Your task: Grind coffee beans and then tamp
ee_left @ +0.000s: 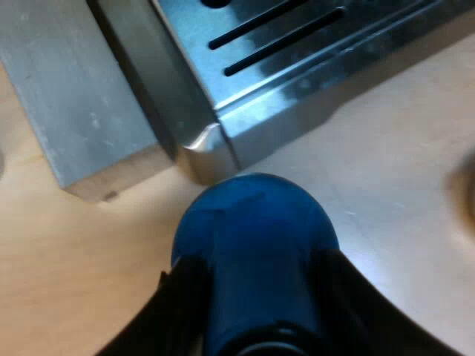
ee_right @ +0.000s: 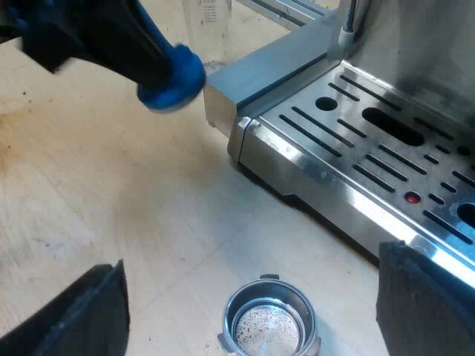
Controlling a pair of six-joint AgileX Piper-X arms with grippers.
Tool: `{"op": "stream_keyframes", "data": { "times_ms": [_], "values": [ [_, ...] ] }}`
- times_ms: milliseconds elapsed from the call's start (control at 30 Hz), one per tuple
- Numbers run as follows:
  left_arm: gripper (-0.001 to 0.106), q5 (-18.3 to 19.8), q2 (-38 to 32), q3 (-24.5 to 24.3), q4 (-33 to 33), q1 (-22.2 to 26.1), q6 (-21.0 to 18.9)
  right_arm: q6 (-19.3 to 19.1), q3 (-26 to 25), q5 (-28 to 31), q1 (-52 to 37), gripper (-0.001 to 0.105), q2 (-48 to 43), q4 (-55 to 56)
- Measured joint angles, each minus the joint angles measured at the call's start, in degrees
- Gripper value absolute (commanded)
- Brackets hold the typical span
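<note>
Tamper (ee_left: 252,222), blue, clamped in left pincer (ee_left: 256,297) above the surface (ee_left: 401,185), near the espresso machine (ee_left: 297,67) at its tray corner. Right pincer (ee_right: 252,298) spread wide, empty, over the metal holder (ee_right: 231,320) resting on the surface.

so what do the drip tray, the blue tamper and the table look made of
Drip tray: polished metal, likely stainless steel; it mirrors light along its edge.
Blue tamper: smooth, semi-matte blue, probably plastic or a painted coat; soft highlight only.
Table: pale wood or wood-look laminate, matte, with faint grain and stains.
</note>
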Motion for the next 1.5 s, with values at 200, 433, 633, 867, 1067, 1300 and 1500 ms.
{"op": "stream_keyframes", "data": {
  "times_ms": [200,433,633,867,1067,1300,1500],
  "values": [
    [0.0,2.92,-6.79,0.0,3.66,0.0,-0.11,0.0,0.0,0.0,0.0,0.07,0.0,0.0],
    [0.0,5.75,-9.38,-1.28,5.97,-3.26,-0.47,0.0,0.0,-0.33,0.0,0.07,0.0,0.41],
    [0.0,5.97,-9.38,-4.14,6.6,-9.96,-0.68,0.73,1.31,-0.32,0.0,0.07,0.0,0.4],
    [0.0,6.12,-9.38,-4.3,6.82,-10.57,-0.71,5.5,8.68,-0.32,0.0,0.07,0.0,-1.28],
    [0.0,7.02,-9.38,-4.3,7.08,-10.63,-0.71,6.02,15.71,-0.32,0.0,0.07,0.0,-9.94],
    [0.0,7.13,-7.4,-4.44,7.08,-12.96,-0.71,6.02,19.3,-0.47,0.0,0.07,0.0,-11.76],
    [0.0,7.41,-3.01,-4.44,7.15,-19.41,-0.5,5.6,20.74,-5.31,0.0,0.07,0.0,-14.29]
  ]
}}
